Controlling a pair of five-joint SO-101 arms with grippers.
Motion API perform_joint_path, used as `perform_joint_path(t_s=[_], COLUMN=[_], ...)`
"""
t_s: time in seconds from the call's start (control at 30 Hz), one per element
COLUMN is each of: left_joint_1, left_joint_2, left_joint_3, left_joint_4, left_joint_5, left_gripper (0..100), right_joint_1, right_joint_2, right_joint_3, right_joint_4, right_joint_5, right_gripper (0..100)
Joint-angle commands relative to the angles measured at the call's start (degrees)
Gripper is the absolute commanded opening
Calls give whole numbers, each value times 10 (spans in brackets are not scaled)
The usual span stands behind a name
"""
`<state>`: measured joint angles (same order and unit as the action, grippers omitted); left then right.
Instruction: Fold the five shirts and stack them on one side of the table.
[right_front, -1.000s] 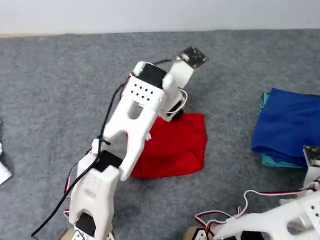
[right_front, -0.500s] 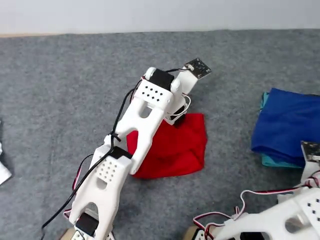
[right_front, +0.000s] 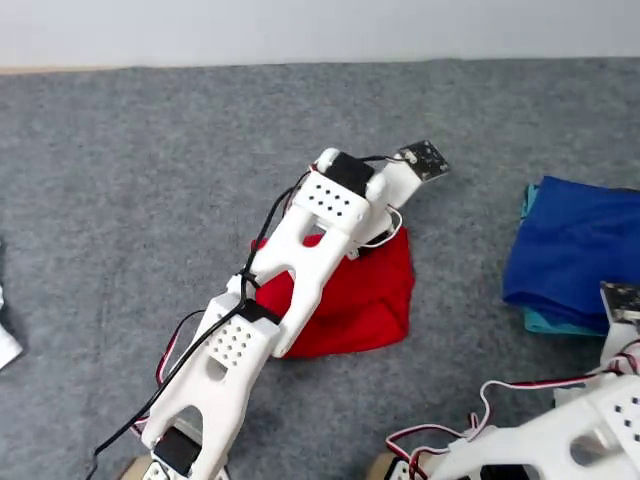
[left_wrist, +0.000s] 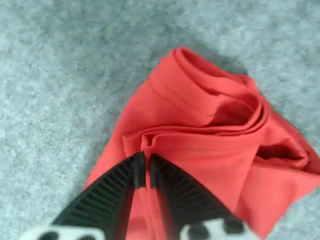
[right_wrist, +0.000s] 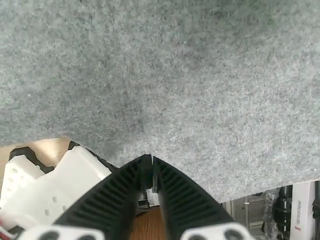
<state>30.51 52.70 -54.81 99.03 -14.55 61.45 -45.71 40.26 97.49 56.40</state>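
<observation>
While your left arm (right_front: 300, 260) lay across the red shirt (right_front: 375, 295) at mid-table, hiding part of it, the left jaws were pinched shut on a fold of it. Your right jaws, closed on nothing, hung over grey table (right_wrist: 200, 75). The picture's edge cut off the blue shirts (right_front: 580, 245).

No text, number or sign can be read on the table or the arms. A white box (right_wrist: 304, 200) beyond the table's edge carries small red print, too small to make out.
</observation>
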Motion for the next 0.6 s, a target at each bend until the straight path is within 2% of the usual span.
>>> perform_joint_path(t_s=[0.0,0.17,0.57], left_joint_1=[12,39,160], left_joint_2=[-69,-142,-311], left_joint_3=[-20,25,283], left_joint_4=[15,15,15], left_joint_5=[-4,-2,-1], left_gripper=[3,3,3], right_joint_1=[-2,-2,-2], right_joint_2=[-11,-11,-11], right_joint_3=[-4,-4,-4], right_joint_4=[2,2,2], right_joint_5=[-6,-6,-6], right_gripper=[9,9,9])
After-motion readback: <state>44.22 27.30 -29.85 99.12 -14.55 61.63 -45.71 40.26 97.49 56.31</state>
